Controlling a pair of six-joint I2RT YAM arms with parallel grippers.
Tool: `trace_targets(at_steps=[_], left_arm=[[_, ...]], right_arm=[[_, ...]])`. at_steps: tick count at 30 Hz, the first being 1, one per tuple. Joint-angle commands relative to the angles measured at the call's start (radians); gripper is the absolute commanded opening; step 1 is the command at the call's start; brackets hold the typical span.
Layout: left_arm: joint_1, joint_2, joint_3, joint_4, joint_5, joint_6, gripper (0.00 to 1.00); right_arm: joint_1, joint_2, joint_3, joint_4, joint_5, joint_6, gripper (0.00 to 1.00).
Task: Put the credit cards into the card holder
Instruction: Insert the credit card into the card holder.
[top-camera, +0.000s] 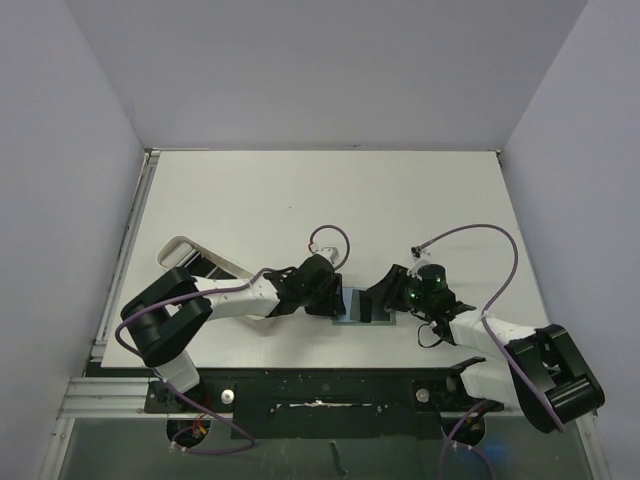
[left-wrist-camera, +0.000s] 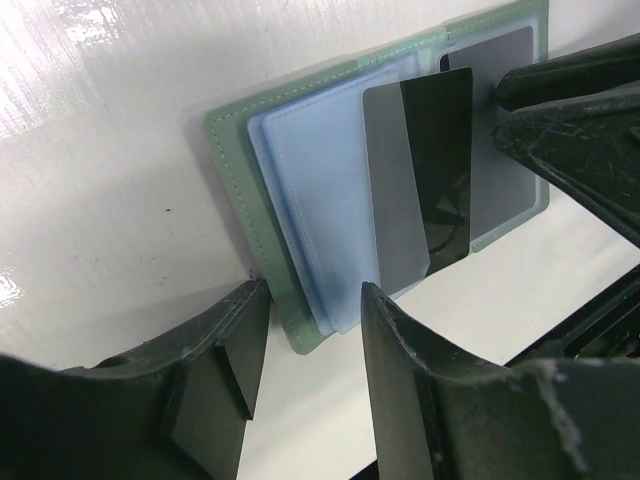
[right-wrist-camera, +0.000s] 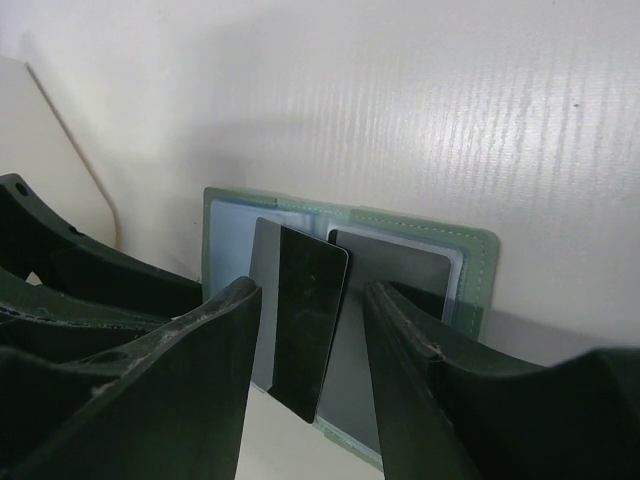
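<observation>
The card holder (top-camera: 362, 308) lies open on the table between my two grippers, green rim up and light blue slots showing (left-wrist-camera: 300, 170). One dark credit card (left-wrist-camera: 420, 180) rests loose across its middle, its near end at the holder's edge (right-wrist-camera: 305, 320). A second dark card (right-wrist-camera: 400, 270) sits in the right-hand slot. My left gripper (left-wrist-camera: 310, 340) is open, and the holder's near left corner lies between its fingers. My right gripper (right-wrist-camera: 305, 340) is open over the loose card and does not touch it. Each gripper faces the other across the holder.
A white oblong tray (top-camera: 190, 255) stands at the left beside the left arm. The table's near edge (top-camera: 330, 362) runs just below the holder. Purple cables (top-camera: 470, 232) loop above both wrists.
</observation>
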Motion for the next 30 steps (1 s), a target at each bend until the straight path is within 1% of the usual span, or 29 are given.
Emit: trace_targets(at_steps=[1, 5, 10, 14, 19, 22, 26, 30], left_arm=[[0.013, -0.041, -0.024, 0.092, 0.019, -0.02, 0.4], [0.022, -0.058, -0.045, 0.147, 0.026, -0.028, 0.4], [0.035, -0.042, -0.051, 0.165, 0.045, -0.027, 0.4], [0.036, -0.034, -0.059, 0.192, 0.06, -0.026, 0.39], [0.036, -0.023, -0.057, 0.204, 0.067, -0.015, 0.38], [0.036, -0.02, -0.054, 0.206, 0.065, -0.011, 0.38], [0.036, -0.024, -0.049, 0.198, 0.056, -0.007, 0.38], [0.046, -0.05, -0.043, 0.168, 0.037, -0.004, 0.37]], right_arm=[[0.043, -0.052, 0.086, -0.239, 0.129, -0.043, 0.46], [0.104, -0.024, 0.103, -0.238, 0.161, -0.005, 0.46], [0.156, 0.068, 0.131, -0.19, 0.185, 0.029, 0.45], [0.164, 0.119, 0.148, -0.12, 0.125, 0.026, 0.45], [0.164, 0.098, 0.115, -0.019, 0.075, 0.052, 0.44], [0.165, 0.082, 0.109, -0.019, 0.076, 0.063, 0.4], [0.164, 0.074, 0.099, -0.019, 0.074, 0.1, 0.31], [0.164, 0.07, 0.069, 0.014, 0.056, 0.132, 0.3]])
